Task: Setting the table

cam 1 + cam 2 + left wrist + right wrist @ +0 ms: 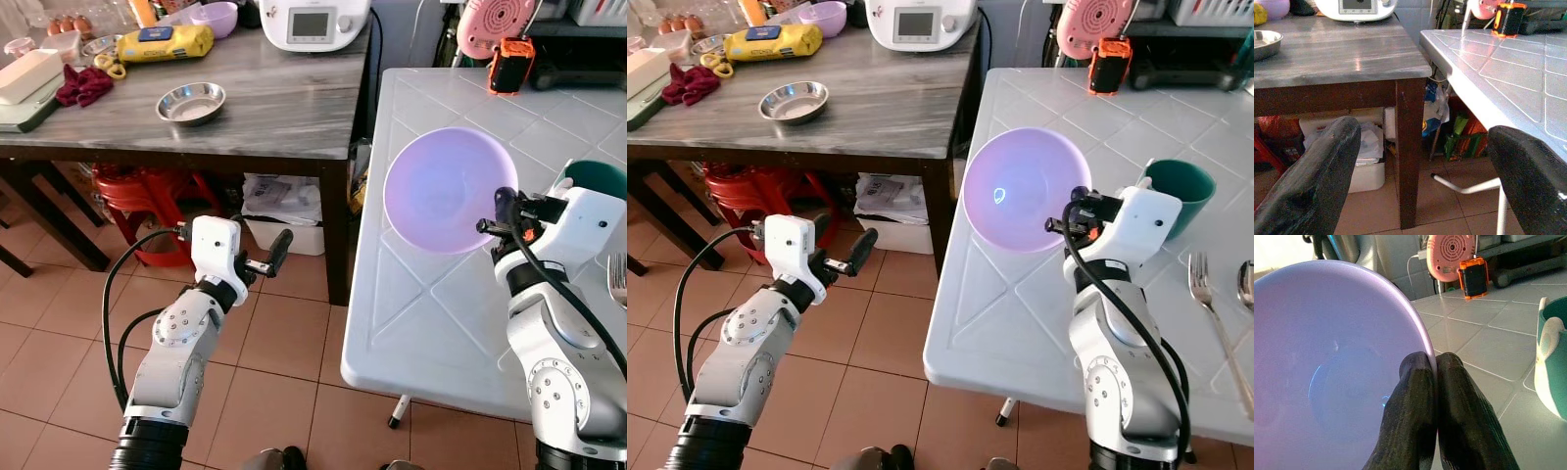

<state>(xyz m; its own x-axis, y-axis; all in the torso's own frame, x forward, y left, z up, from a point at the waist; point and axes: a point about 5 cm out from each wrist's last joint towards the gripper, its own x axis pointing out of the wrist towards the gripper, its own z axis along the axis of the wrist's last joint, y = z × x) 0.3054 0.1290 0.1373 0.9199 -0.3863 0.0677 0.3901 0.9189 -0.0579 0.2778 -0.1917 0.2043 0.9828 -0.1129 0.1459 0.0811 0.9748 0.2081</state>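
1. Left eye view: the right gripper pinches the rim of a lilac bowl and holds it tilted above the white plastic table, over that table's left edge. The tilt likely comes from the side-on grip on the rim; I judge the bowl is being carried to its place setting and is not yet set down. The left gripper hangs over the tiled floor, between the dark wooden table and the white one, out of the way.

2. Right eye view: a green cup stands on the white table just beyond the right wrist, and a fork lies nearer the table's near right edge, so part of the setting looks laid already. A steel bowl sits on the wooden table near its front edge.

3. Left wrist view: the left gripper's fingers stand wide apart with nothing between them, facing the wooden table's leg.

4. Right wrist view: the two fingers close tightly on the bowl's rim, one inside and one outside, a thin hold that could slip if the bowl swings. The cup stands close beside.
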